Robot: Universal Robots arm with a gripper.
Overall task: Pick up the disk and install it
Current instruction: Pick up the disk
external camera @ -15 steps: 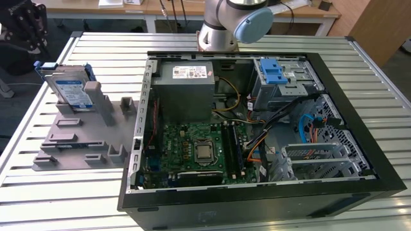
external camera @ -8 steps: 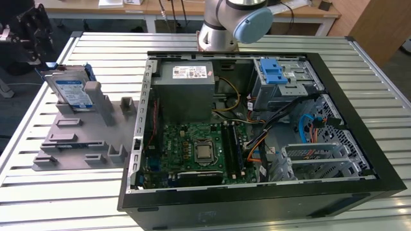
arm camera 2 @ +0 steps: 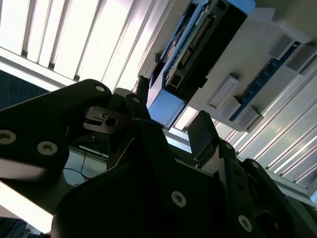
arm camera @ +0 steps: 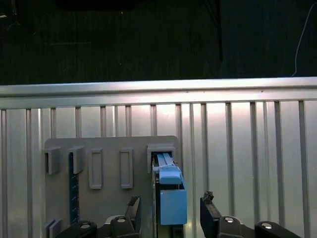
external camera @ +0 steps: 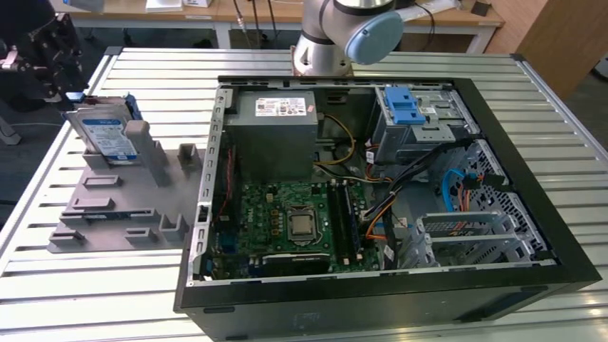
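Observation:
The disk [external camera: 102, 137] stands on edge in a slot at the far end of the grey holder [external camera: 119, 214], on the exterior view's left; its blue-and-white label faces forward. My black gripper [external camera: 53, 60] hangs just above and behind it. In the first wrist view the disk's blue frame end [arm camera: 171, 198] lies between the two fingertips [arm camera: 132, 209], with a gap on each side, so the gripper [arm camera: 171, 210] is open. In the second wrist view the disk [arm camera 2: 200, 42] sits just beyond the open gripper [arm camera 2: 171, 111].
An open computer case [external camera: 380, 285] lies on the slatted metal table [external camera: 85, 299] to the exterior view's right of the holder. Inside it are a grey metal box [external camera: 275, 135], a green board [external camera: 285, 221] and a silver cage with a blue latch [external camera: 411, 110]. The arm's base [external camera: 323, 43] stands behind the case.

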